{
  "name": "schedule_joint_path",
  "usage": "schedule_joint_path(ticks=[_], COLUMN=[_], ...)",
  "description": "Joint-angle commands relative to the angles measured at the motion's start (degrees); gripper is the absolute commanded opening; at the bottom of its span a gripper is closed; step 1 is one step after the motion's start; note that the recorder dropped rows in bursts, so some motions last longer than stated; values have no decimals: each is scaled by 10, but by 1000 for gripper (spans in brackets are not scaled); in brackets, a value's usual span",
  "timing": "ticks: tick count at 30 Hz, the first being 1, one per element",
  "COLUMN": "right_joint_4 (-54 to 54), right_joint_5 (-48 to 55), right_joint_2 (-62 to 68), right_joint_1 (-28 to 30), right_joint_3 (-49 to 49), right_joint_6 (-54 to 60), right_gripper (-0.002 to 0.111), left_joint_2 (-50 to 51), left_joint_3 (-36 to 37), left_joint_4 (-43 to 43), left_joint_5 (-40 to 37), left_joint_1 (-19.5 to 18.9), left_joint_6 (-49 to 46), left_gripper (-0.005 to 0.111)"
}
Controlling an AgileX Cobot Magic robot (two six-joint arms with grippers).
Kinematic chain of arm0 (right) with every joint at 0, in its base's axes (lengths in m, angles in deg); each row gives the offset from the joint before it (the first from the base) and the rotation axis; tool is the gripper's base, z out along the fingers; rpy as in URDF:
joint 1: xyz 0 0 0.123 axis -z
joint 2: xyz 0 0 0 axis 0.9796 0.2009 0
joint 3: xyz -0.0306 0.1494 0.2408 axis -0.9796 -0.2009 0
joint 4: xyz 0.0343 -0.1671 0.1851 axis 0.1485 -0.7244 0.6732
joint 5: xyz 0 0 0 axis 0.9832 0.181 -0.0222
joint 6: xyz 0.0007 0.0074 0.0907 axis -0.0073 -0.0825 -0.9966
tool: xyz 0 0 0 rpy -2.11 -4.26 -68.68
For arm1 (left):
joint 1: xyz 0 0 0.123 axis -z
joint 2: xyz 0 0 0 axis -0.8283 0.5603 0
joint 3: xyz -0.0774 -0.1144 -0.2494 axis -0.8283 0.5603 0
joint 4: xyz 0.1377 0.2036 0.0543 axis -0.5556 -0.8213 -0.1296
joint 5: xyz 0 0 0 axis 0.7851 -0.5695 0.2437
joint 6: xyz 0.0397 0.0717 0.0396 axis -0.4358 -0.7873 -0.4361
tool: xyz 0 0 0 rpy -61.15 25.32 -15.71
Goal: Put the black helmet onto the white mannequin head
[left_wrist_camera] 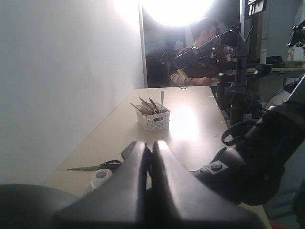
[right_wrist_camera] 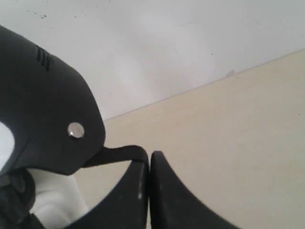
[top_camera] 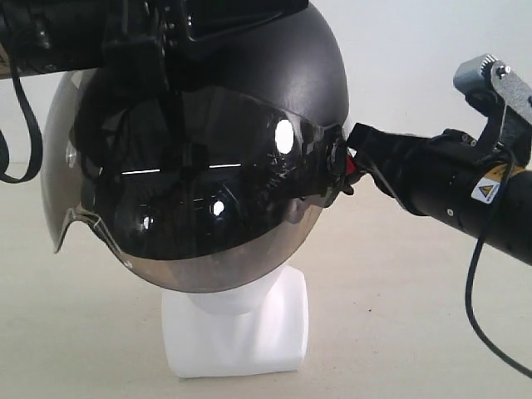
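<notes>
Step in hand: final seating. The black helmet (top_camera: 274,75) is over the white mannequin head (top_camera: 237,332) in the middle of the counter (top_camera: 432,332). The shell covers the crown and the smoky visor (top_camera: 191,241) is down across the face, so only the neck & blocky base show below. Can't tell if it's fully bottomed out or riding high, since the visor hides the contact. L arm (top_camera: 75,33) comes in over the top of the shell. In its wrist view the L jaws are pressed together w/ nothing visible between them; whether they bear on the shell isn't clear. R arm (top_camera: 440,179) reaches in from the side, w/ the R jaws right at the pivot knob (top_camera: 337,158). Its wrist view shows them pressed together w/ a thin black strap (right_wrist_camera: 119,153) running into the seam, so prob. pinching it. Judgement: the placing looks nearly done, w/ only settle & release left. Next move calls for checking the helmet is level, then spreading the R jaws to free the strap, then backing both arms off slow & straight. The base is narrow vs. the helmet, so a sideways tug on strap or rim could tip the lot.
</notes>
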Motion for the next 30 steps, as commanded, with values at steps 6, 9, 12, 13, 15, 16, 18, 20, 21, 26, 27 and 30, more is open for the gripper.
schedule_joint_path(ticks=[6,9,12,13,15,16,18,20,21,26,27,30], right_joint_4=[-23,-40,-41,-41,-41,-41,-41,-41,-41,-37,-37,-37], right_joint_5=[94,103,99,98,96,96,96,96,95,126,138,162], right_joint_2=[55,56,72,80,97,105,123,134,139,139,139,139], right_joint_1=[64,70,70,70,70,70,70,70,70,70,70,70], right_joint_3=[76,78,78,78,83,86,95,105,108,109,109,106], right_joint_6=[10,-8,-8,-8,-8,-8,-8,-10,-10,-14,-14,-14], right_gripper=[0,0,0,0,0,0,0,0,0,0,0,0], left_joint_2=[14,14,14,14,14,14,14,14,14,14,14,14], left_joint_3=[8,8,8,8,8,8,8,8,8,8,8,8], left_joint_4=[-59,-59,-59,-59,-59,-59,-59,-59,-59,-59,-59,-59], left_joint_5=[-39,-39,-36,-33,-32,-31,-30,-27,-27,-33,-33,-32], left_joint_1=[3,3,3,3,3,3,3,3,3,3,3,3], left_joint_6=[41,41,41,41,41,41,42,42,43,46,46,50], left_gripper=[4,4,4,4,4,4,4,4,4,4,4,4])
